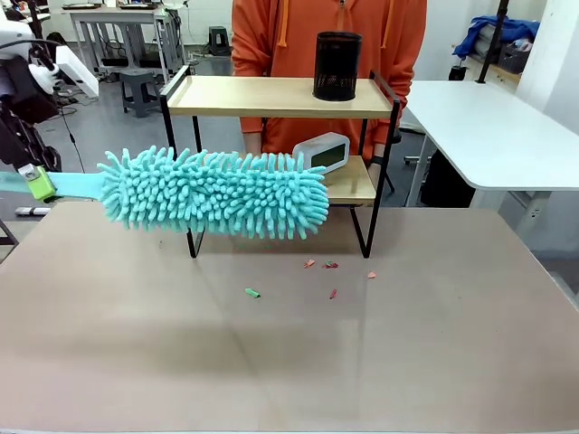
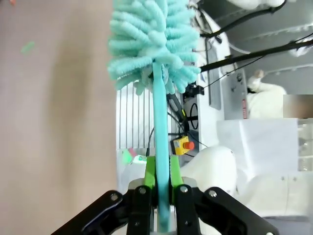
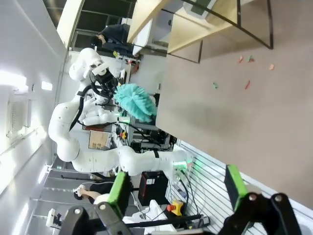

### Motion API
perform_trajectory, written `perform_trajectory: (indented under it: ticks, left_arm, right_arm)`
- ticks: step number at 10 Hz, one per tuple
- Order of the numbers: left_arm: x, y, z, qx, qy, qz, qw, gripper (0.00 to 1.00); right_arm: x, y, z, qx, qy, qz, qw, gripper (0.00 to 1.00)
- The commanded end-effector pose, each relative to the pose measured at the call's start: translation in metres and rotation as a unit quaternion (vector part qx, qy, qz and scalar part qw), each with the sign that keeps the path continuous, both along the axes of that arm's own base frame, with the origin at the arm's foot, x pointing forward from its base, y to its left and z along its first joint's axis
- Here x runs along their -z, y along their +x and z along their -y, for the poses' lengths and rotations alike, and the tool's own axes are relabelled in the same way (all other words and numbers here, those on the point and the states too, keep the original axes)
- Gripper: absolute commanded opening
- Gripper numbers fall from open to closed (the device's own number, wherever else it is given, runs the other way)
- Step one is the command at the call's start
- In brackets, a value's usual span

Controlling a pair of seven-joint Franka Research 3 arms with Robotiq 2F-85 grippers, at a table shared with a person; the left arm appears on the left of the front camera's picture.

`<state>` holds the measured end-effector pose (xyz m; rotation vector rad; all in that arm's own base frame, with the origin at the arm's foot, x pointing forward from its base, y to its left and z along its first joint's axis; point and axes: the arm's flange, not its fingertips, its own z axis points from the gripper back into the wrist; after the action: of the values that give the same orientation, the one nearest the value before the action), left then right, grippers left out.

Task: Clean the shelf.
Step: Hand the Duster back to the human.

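the shelf (image 1: 280, 96), a small two-tier rack of light wooden boards in a thin black metal frame, stands at the far middle of the brown surface (image 1: 289, 362), its four legs on the top. a black mesh cylinder cup (image 1: 336, 66) sits on the right part of its upper board, and a white tilted digital clock (image 1: 322, 152) rests on the lower board. a person in an orange hoodie (image 1: 327, 36) stands just behind the rack.

the left end effector (image 1: 38, 183) sits at the left edge of the front view, its green pads pressed tight against the flat turquoise handle (image 2: 160, 161) of a fluffy turquoise chenille duster (image 1: 213, 193). the duster head lies roughly level, in front of the shelf's left half and overlapping the lower board in the picture; whether it touches the rack, i cannot tell.

small scraps of debris lie on the surface in front of the shelf: a green bit (image 1: 252, 293) and several reddish bits (image 1: 333, 294) to its right.

the right end effector (image 3: 178, 188) has its two green-padded fingers spread wide apart with nothing between them, held off the edge of the surface.
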<state>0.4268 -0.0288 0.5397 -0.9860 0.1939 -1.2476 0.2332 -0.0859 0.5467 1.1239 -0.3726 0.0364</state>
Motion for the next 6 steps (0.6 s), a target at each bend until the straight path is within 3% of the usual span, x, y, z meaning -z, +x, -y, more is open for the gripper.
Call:
perform_trajectory:
  ticks: [1, 3, 6]
  left_arm:
    - [0.007, 0.005, 0.033, 0.066, 0.003, -0.010, 0.998, 0.13]
    - [0.001, 0.001, 0.070, 0.129, 0.001, -0.018, 0.992, 0.13]
    - [0.000, -0.005, 0.106, 0.139, 0.007, 0.000, 0.990, 0.13]
  right_arm:
    - [0.021, 0.033, -0.035, -0.065, -0.028, -0.027, 0.997, 1.00]
    - [0.040, 0.060, -0.081, -0.106, -0.039, -0.037, 0.993, 1.00]
    - [0.074, 0.061, -0.151, -0.128, -0.021, -0.066, 0.989, 1.00]
